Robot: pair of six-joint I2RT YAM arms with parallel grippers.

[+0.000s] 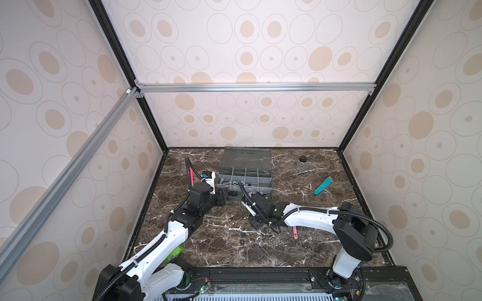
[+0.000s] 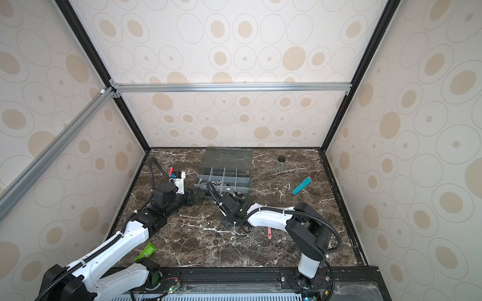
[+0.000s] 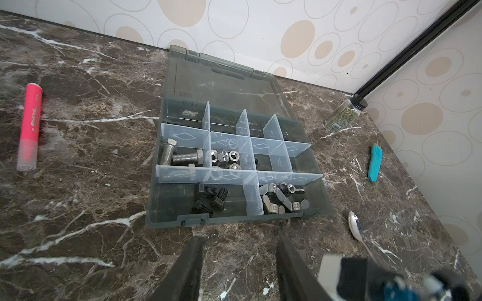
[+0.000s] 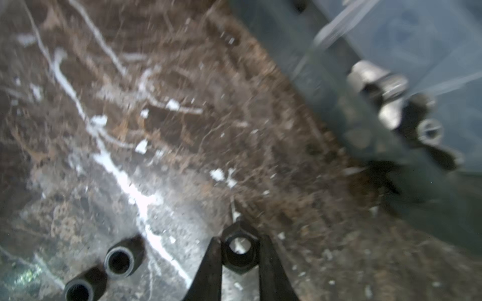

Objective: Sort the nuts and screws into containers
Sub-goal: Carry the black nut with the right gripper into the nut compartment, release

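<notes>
My right gripper (image 4: pixel 240 243) is shut on a black hex nut (image 4: pixel 239 249), held a little above the marble just in front of the grey organizer box (image 3: pixel 154 198). Two more black nuts (image 4: pixel 122 259) lie on the table beside it, also seen in a top view as nuts (image 1: pixel 242 239). The box's containers hold silver screws (image 3: pixel 180 156), silver nuts (image 3: pixel 224 156), black screws (image 3: pixel 210 198) and wing nuts (image 3: pixel 284 202). My left gripper (image 3: pixel 240 238) hovers open and empty before the box's front edge.
The box lid (image 1: pixel 246 159) lies open toward the back wall. A pink marker (image 3: pixel 30 125) lies left of the box. A black-capped jar (image 1: pixel 302 164), a teal object (image 1: pixel 323 185) and a pink-handled spoon (image 3: pixel 356 226) lie to the right. A green packet (image 1: pixel 176 252) sits under the left arm.
</notes>
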